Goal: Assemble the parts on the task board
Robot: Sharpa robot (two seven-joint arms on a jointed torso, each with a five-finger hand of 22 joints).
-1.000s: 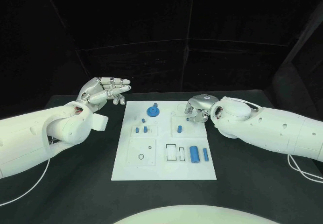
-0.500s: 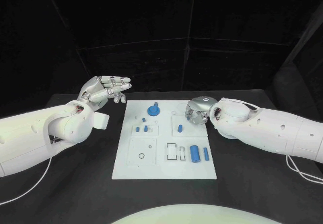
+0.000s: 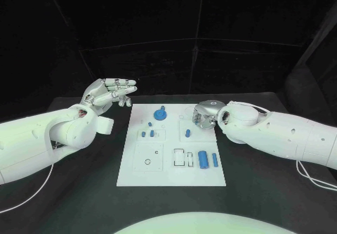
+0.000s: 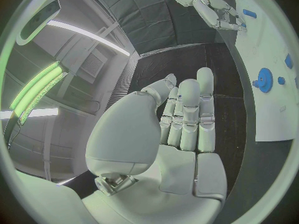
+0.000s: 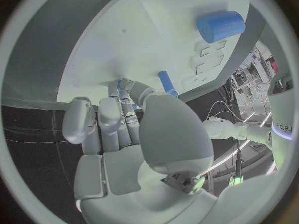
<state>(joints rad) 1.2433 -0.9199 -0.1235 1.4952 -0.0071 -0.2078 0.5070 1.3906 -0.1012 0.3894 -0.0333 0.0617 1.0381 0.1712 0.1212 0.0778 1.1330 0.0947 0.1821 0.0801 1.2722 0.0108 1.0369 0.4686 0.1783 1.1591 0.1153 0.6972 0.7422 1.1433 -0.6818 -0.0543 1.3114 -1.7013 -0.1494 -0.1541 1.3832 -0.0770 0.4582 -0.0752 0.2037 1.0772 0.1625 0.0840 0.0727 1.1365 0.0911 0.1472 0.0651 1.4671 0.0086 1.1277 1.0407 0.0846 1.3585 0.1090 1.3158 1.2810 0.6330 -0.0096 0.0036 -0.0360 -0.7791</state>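
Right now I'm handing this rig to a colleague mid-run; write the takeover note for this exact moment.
Left hand: raised off the far left corner of the task board, fingers together, holding nothing.
Right hand: curled over the board's far right part; whether it holds a piece, I cannot tell.
Parts: blue gear on the far middle, small pegs left of centre, one peg near the right hand, a cylinder and a bar lying near right.
Left to do: cylinder and bar look unseated.

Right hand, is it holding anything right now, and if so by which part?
Cannot be told. The right hand is curled over the task board beside a small blue peg, but no grip shows.
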